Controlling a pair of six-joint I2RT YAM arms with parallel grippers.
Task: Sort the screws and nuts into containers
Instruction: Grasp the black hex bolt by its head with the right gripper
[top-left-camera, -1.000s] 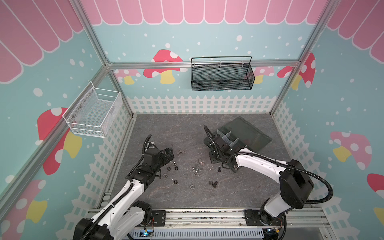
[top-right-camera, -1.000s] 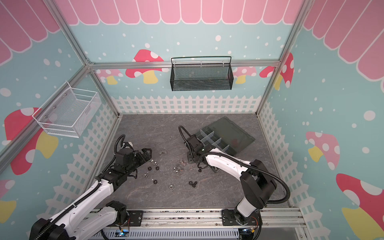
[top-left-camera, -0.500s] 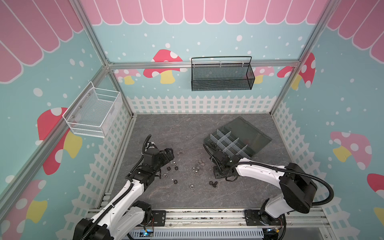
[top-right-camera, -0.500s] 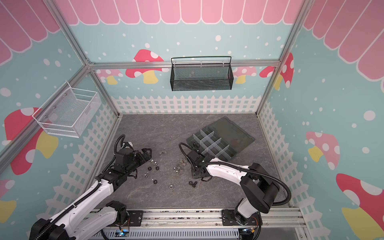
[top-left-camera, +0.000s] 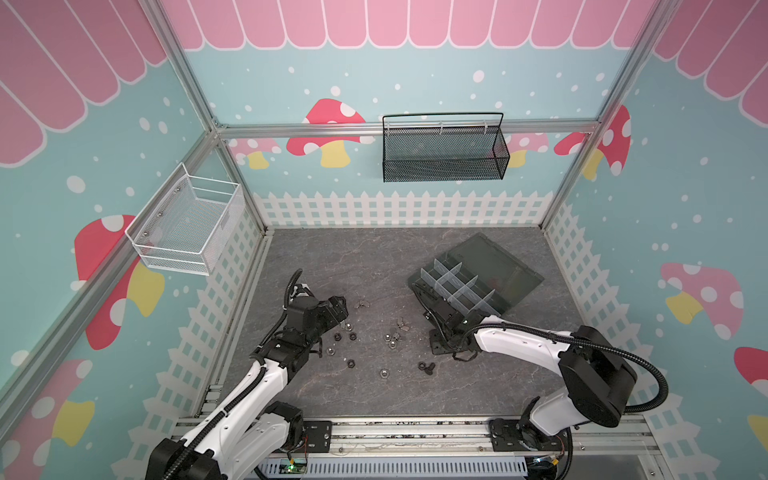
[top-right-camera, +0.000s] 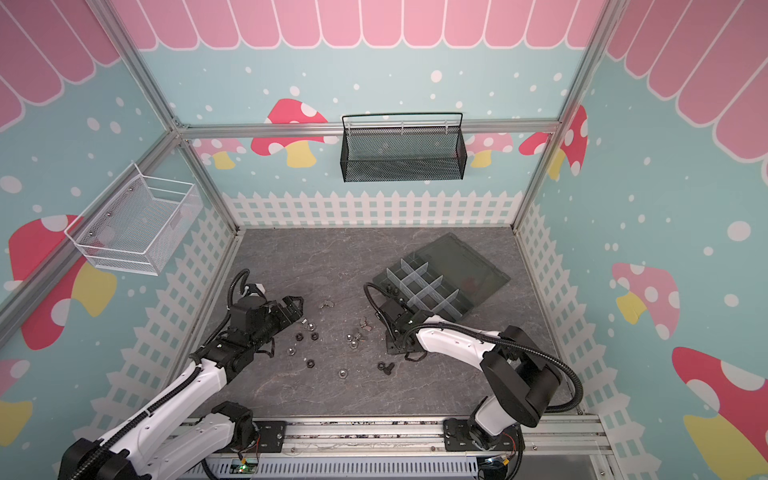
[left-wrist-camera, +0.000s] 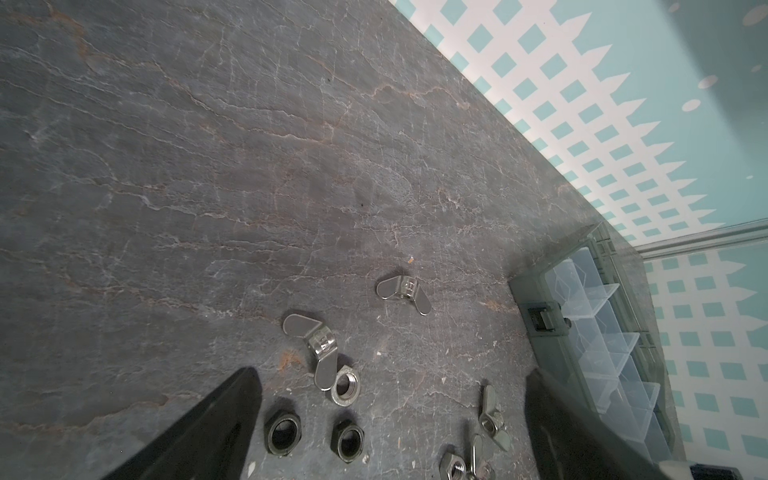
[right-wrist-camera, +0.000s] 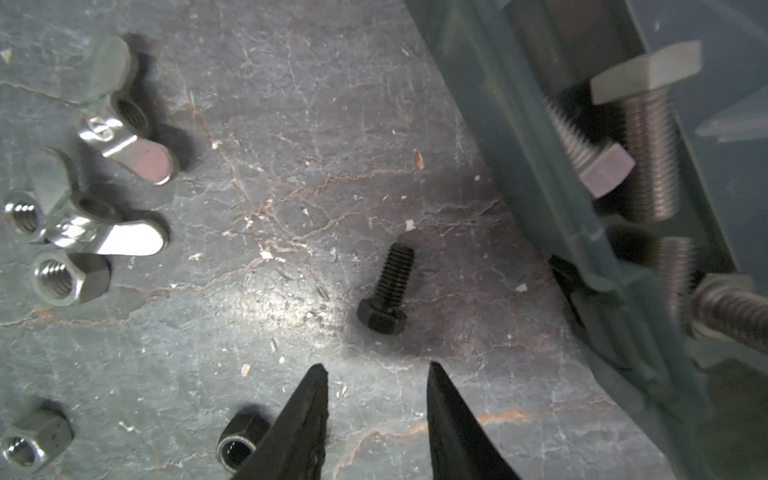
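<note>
Aluminium rail (top-left-camera: 395, 430) at the front edge carries both arm bases. Beyond it, loose hardware is strewn over the grey slate-look tabletop (top-left-camera: 332, 257) between the arms. Nearest lie a silver hex nut (top-left-camera: 383, 372), a black nut (top-left-camera: 351, 363) and a black screw (top-left-camera: 430, 368), the screw on its side with a second black nut near it.

The right pincer (right-wrist-camera: 377, 368) hangs low over the tabletop close to that screw, jaws a little apart and gripping nothing. In the right wrist view the screw lies just ahead of the tips, shank pointing away from them, with only bare tabletop between. The second black nut shows right beside one finger (right-wrist-camera: 299, 428). Two wing nuts (right-wrist-camera: 120, 112) and more silver nuts lie well off to the side.

The left pincer (left-wrist-camera: 392, 376) hovers with jaws spread wide above a pair of black nuts, and a wing nut there touches a silver nut.

Farther back the organizer box (right-wrist-camera: 536, 166) lies open, whitish dividers (top-left-camera: 453, 286) upright, lid (top-left-camera: 498, 266) folded flat behind. The right arm's wrist covers its near corner in both top views. Silver screws (right-wrist-camera: 648, 145) lie in the compartment against that wall.

Farthest, a white wire basket (top-left-camera: 187, 228) hangs on the left wall and a black mesh basket (top-left-camera: 444, 162) on the back wall.
</note>
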